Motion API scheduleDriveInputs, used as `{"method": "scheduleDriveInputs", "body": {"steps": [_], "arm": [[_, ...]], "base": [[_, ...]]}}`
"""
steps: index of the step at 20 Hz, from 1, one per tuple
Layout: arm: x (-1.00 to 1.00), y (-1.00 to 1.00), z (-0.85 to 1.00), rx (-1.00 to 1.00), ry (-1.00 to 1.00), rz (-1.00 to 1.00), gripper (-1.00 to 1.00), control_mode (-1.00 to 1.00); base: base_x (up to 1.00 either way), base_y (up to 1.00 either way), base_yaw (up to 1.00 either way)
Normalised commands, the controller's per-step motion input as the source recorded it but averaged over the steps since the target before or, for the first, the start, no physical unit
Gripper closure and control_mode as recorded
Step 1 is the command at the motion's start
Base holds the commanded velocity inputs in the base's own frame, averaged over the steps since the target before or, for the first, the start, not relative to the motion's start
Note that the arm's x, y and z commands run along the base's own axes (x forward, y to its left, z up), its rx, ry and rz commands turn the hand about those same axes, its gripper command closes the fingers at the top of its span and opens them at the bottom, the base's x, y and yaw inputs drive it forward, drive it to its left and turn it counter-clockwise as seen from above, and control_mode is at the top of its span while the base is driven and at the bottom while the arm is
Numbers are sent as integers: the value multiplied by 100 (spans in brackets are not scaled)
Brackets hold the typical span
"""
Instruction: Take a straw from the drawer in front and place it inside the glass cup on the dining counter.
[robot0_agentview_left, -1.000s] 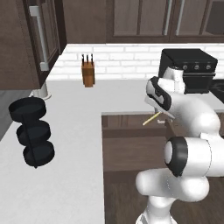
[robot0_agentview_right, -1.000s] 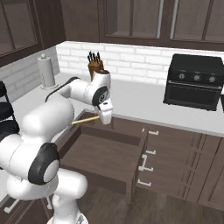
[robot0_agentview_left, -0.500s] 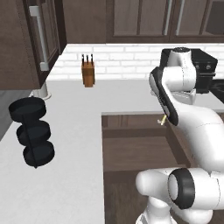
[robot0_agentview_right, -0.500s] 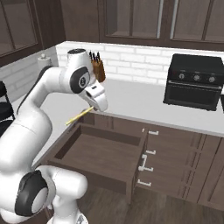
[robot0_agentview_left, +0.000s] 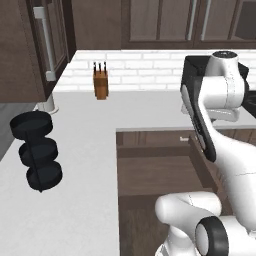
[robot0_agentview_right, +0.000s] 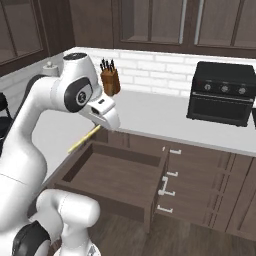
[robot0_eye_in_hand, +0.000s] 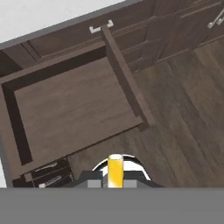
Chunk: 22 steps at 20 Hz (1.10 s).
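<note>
Holding the straw (robot0_agentview_right: 84, 139) in our end effector (robot0_agentview_right: 111, 123), we're carrying it above the open drawer (robot0_agentview_right: 116, 176). The jaws are clamped tight on the straw; in the right base view it's sticking out from the end effector toward 8 o'clock, w/ its free end hanging over the drawer's left edge. In the hand view the straw (robot0_eye_in_hand: 115, 171) is showing end-on at 6 o'clock, a short yellow stub btwn the finger tips.

The drawer (robot0_eye_in_hand: 74, 109) is standing pulled out below, its brown inside looking bare as far as we can tell, so we're judging the pick as done. In the left base view the drawer (robot0_agentview_left: 160, 170) is lying at about 5 o'clock from the knife block (robot0_agentview_left: 101, 84), w/ the white desk (robot0_agentview_left: 80, 150) wrapping around its back and left sides.

Approx. the first half of the task is behind us: drawer open, straw out and gripped. What's left is the bigger part: we're still needing to turn away from this desk, drive or swing to the dining counter, find the glass cup, line the straw up over its mouth and let go. The straw is sitting at a slant in the grip, so we're expecting to need a wrist tilt to get it upright before dropping it in.

Nearby, the black oven (robot0_agentview_right: 220, 94) is sitting at 2 o'clock of the drawer, and a black tiered stand (robot0_agentview_left: 37, 152) is standing on the desk's left side.
</note>
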Motion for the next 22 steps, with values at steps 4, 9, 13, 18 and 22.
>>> {"method": "scheduleDriveInputs", "body": {"steps": [4,9,13,18,22], "arm": [[-52,-7,0,0,-2,4,100,100],[0,0,0,0,0,0,100,100],[0,0,0,0,0,0,100,100],[0,0,0,0,0,0,100,100],[0,0,0,0,0,0,100,100]], "base": [[-25,-5,0],[-100,-31,-1],[-97,-72,-26],[-13,-69,-69],[0,-36,-87]]}}
